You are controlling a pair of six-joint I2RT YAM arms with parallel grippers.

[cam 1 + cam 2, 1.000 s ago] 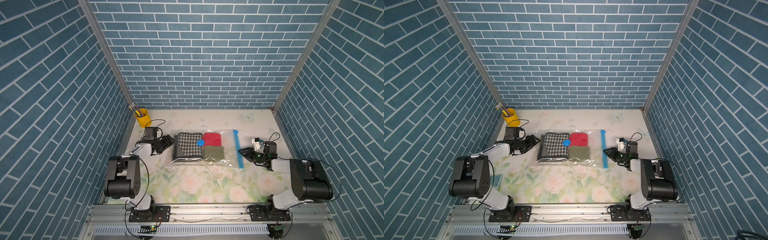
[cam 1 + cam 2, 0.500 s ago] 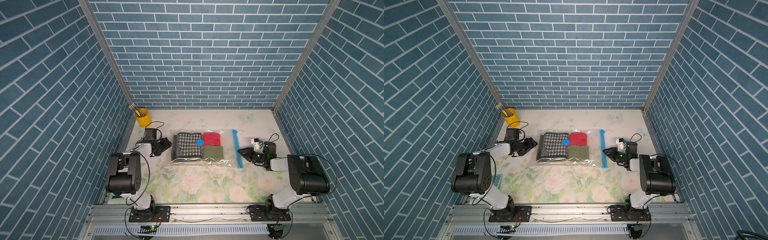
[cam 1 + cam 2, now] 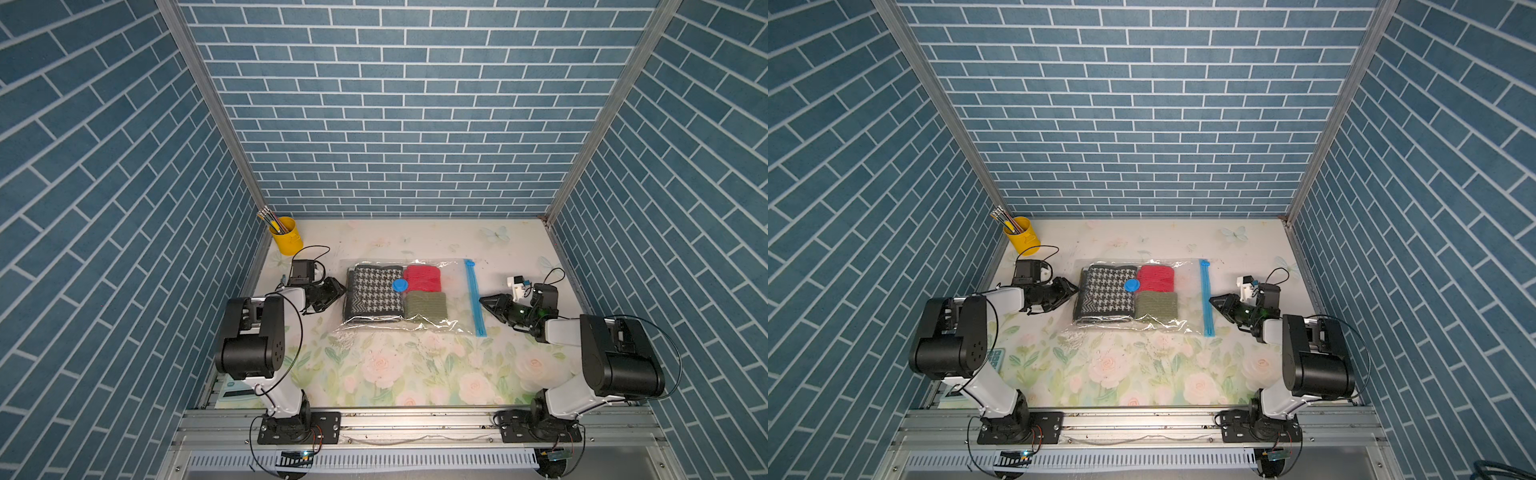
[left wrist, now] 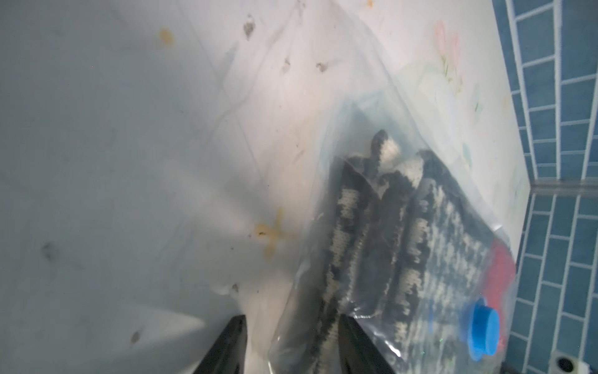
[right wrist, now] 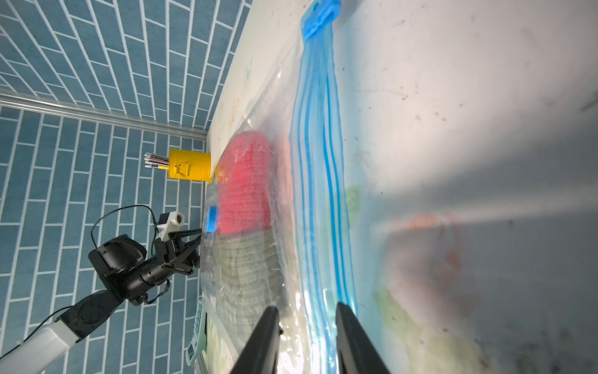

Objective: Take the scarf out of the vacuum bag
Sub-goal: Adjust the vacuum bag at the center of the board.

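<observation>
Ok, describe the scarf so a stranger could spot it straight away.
On the floral table, a clear bag lies flat mid-table. The scarf fills the end farthest from its blue zip strip, next to a red knit and a green knit. It alone is patterned, black-and-white houndstooth, and is the largest piece.

Right pincer [image 5: 306, 343] astride vacuum bag [image 5: 284, 97] zip [image 5: 315, 162]

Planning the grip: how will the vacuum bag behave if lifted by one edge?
The vacuum bag shows wrinkled, glinting clear film: probably floppy and slippery. The scarf bulks one end, so it would likely sag there. The zip strip looks like a stiffer edge.
</observation>
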